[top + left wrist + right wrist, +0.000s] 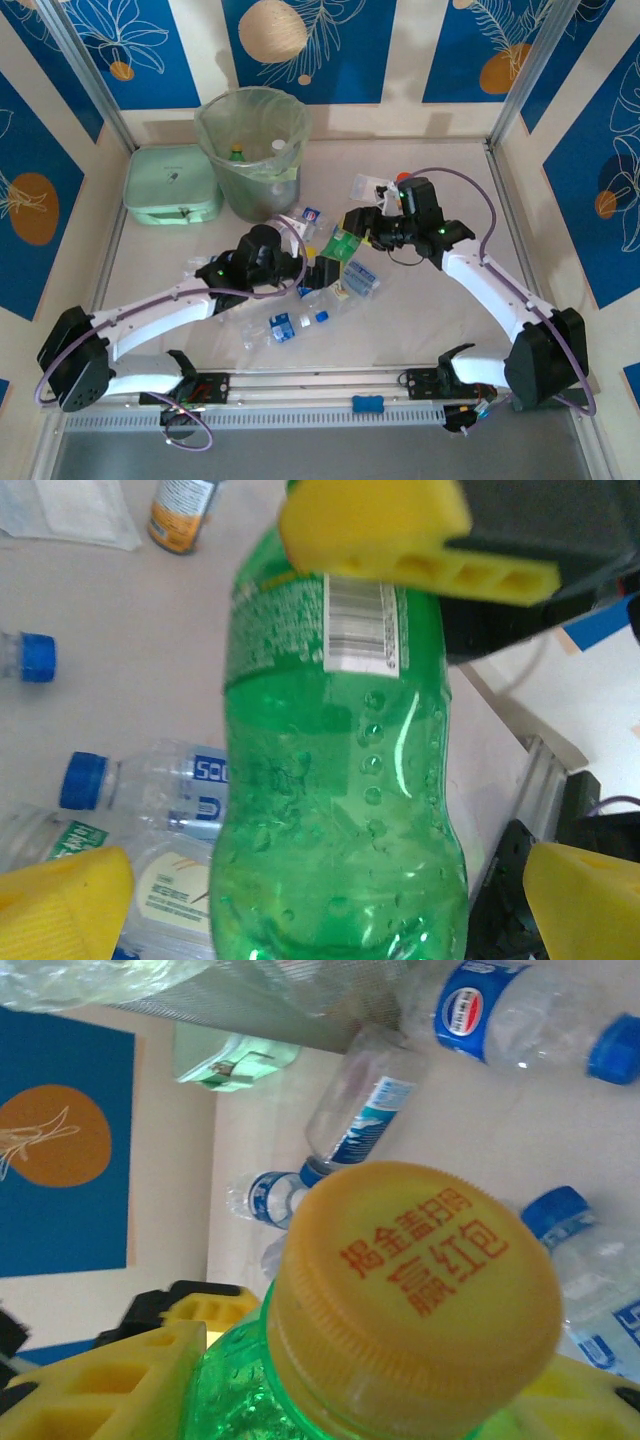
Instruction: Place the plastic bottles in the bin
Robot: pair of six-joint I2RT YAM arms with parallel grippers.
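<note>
Right gripper (pixel 365 1395) is clamped on the green bottle (pixel 340 780) below its yellow cap (pixel 415 1290), over the middle of the table (pixel 420 320); the left gripper (pixel 325 905) is spread wide around the body. Release is best delayed until the left is closed; the bin (pixel 262 185) stands far-left.

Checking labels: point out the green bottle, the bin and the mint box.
green bottle (pixel 340 810): left wrist view, mid body.
bin (pixel 260 195): top external view, front wall.
mint box (pixel 172 183): top external view, lid.

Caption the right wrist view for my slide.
Yellow-capped green bottle gripped in the right pincer, blue-capped bottles scattered beyond.
</note>
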